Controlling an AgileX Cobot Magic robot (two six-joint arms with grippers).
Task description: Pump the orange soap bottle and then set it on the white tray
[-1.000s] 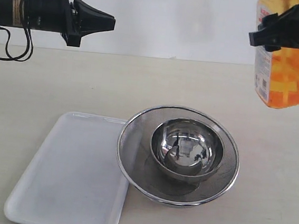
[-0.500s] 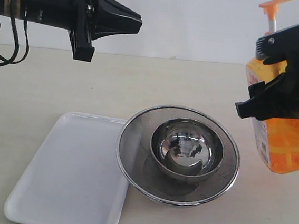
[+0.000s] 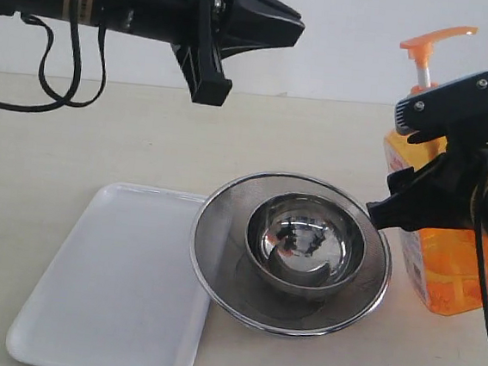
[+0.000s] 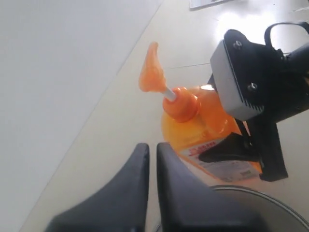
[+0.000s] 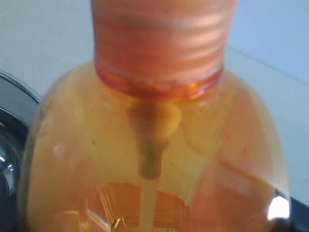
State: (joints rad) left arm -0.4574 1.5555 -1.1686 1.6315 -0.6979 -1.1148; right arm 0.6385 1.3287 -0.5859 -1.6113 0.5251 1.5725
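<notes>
The orange soap bottle (image 3: 450,274) stands upright at table level, just right of the strainer, with its pump head (image 3: 434,37) raised on the white stem. My right gripper (image 3: 419,165) is shut on the bottle's upper body, one finger on each side. In the right wrist view the bottle (image 5: 154,145) fills the frame and hides the fingers. My left gripper (image 3: 295,25) hangs high over the table's middle, shut and holding nothing, pointing at the bottle. In the left wrist view its tips (image 4: 152,147) are short of the pump head (image 4: 151,67). The white tray (image 3: 113,283) lies at the front left.
A round steel mesh strainer (image 3: 224,207) with a shiny steel bowl (image 3: 305,245) inside sits mid-table. It overlaps the tray's right edge and nearly touches the bottle. A black cable (image 3: 64,79) hangs from the left arm.
My right gripper has brought the bottle down from high up to table level beside the strainer. My left arm has moved right, toward the bottle's pump.
</notes>
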